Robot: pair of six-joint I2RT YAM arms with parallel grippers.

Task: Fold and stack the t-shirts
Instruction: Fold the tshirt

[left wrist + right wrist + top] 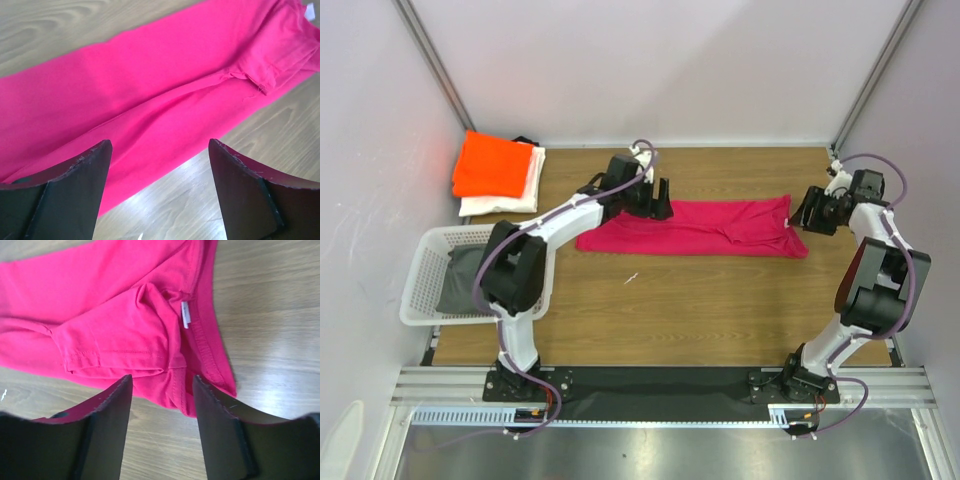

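Pink tee (700,228) lies as a long folded strip across the far half of the table (720,310), a gripper over each end.

The basket (420,290) sits at the table's left edge with dark cloth (460,280) inside. In the far left corner the orange tee (492,165) lies folded on the white tee (515,200). The left gripper (160,147) hovers over the strip's far edge, jaws wide apart and holding nothing. The right gripper (162,380) hangs over the collar end, jaws apart with the cloth lying loose below. A small white label (185,315) shows inside the collar.
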